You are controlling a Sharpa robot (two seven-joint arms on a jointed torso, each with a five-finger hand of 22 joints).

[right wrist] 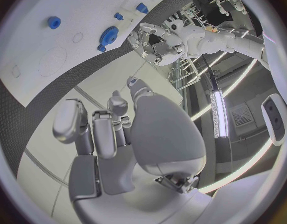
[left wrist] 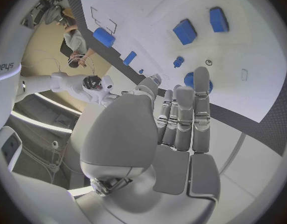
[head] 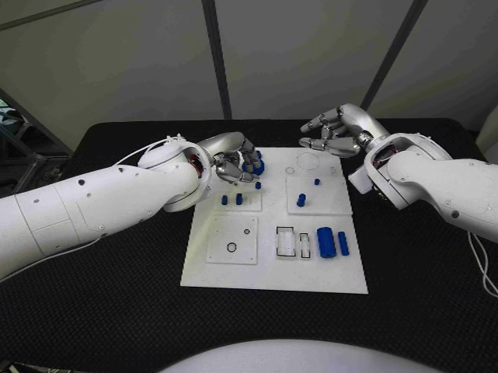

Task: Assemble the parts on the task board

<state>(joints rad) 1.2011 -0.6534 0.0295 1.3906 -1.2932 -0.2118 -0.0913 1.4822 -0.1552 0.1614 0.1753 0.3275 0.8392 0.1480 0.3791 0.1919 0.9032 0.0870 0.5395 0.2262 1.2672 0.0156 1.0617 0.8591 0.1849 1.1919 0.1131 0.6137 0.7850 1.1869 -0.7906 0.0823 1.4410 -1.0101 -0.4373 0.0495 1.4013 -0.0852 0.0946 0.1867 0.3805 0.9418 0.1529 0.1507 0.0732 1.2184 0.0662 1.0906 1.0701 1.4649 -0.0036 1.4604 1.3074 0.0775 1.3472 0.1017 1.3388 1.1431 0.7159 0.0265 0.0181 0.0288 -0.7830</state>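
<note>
Currently, head view: left robot hand [head: 235, 163] sits over the far-left corner of the task board [head: 276, 268] at a blue gear [head: 258, 165] — whether it grips it, cannot tell. Right robot hand [head: 336, 134] hovers off the far edge, fingers curled, holding nothing. Two blue blocks [head: 334, 242] lie near-right, five small pegs [head: 301, 200] stand mid-board. Left wrist view: fingers [left wrist: 200, 97] straight over the gear — likely lining up to seat it. Right wrist view: right robot hand over bench [right wrist: 31, 109], clear of the board.

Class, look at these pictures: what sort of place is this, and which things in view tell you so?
Probably a robotics lab or test cell. A white task board with small blue parts lies on a black table, and plain partition panels stand behind it.
</note>
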